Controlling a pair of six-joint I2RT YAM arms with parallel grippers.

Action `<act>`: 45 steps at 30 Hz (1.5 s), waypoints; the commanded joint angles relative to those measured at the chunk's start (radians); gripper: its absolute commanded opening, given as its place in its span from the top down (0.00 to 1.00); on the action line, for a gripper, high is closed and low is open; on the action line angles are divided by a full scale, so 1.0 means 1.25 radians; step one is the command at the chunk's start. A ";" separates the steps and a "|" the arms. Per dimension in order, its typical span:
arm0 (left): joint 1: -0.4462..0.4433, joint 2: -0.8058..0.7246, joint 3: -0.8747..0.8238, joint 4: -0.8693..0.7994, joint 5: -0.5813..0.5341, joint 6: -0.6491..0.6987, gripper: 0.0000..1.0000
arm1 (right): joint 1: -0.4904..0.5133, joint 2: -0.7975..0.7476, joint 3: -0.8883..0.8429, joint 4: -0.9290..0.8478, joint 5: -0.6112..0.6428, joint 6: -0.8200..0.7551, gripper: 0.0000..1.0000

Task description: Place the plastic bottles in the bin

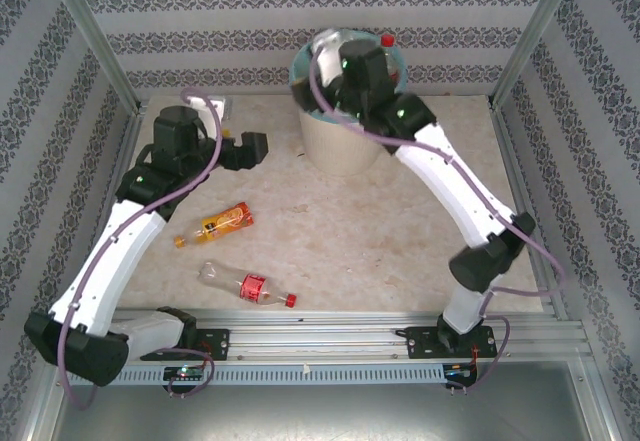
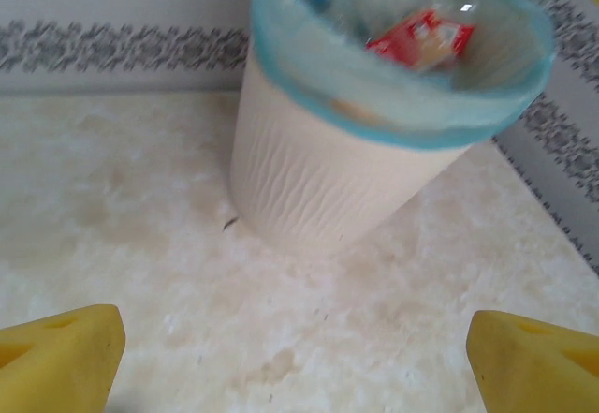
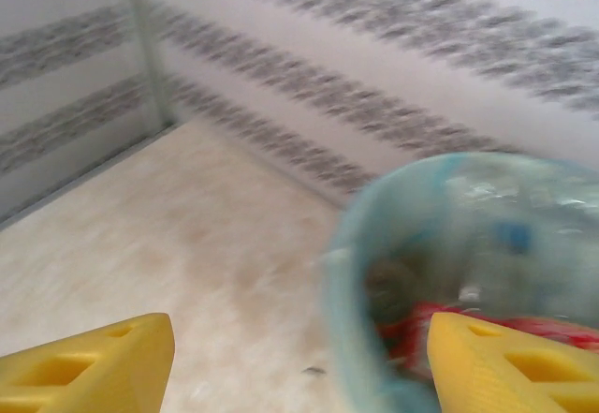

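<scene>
A beige marbled tabletop [image 1: 400,231] carries a round cream-white bucket bin with a pale turquoise bag liner [image 1: 335,146] at its far centre. The bin holds several clear plastic bottles, among them a red-labelled bottle [image 2: 421,38]. The right gripper [image 3: 299,357] hovers over the bin's rim, its yellow fingers spread wide with nothing between them. The left gripper [image 2: 295,357], left of the bin, is likewise wide and empty. Two bottles lie on their sides at near left: a clear bottle with red label and red cap [image 1: 248,285] and, just beyond it, a smaller orange-labelled bottle [image 1: 222,223]. Both look light, thin-walled, crushable and apt to roll, so a grip across the labelled middle seems safest.
</scene>
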 commanded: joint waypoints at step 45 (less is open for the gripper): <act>-0.006 -0.431 -0.388 0.030 -0.722 0.142 0.00 | 0.489 0.359 -0.255 0.009 0.060 0.008 0.22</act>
